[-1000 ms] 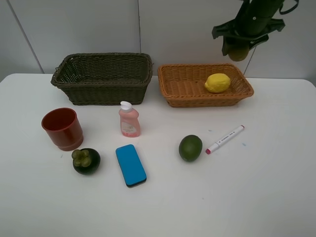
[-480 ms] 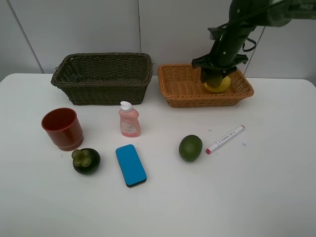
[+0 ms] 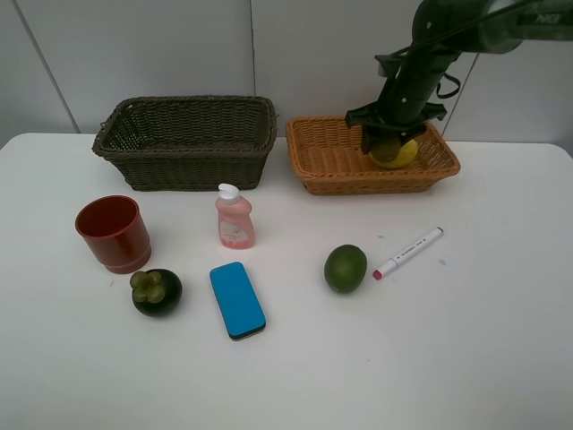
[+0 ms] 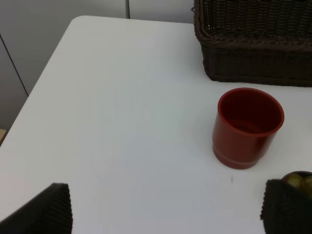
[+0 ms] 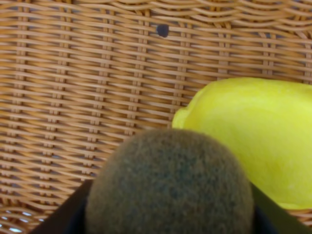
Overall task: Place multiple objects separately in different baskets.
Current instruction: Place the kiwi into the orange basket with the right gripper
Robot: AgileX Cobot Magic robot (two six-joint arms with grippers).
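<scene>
One kiwi [image 5: 170,183] is gripped by the right gripper [image 3: 390,143], just beside the lemon [image 5: 253,136] inside the orange basket [image 3: 318,154]; contact with the basket floor is hidden.

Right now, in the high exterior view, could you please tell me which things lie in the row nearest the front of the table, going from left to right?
mangosteen → blue block → lime → white marker
</scene>
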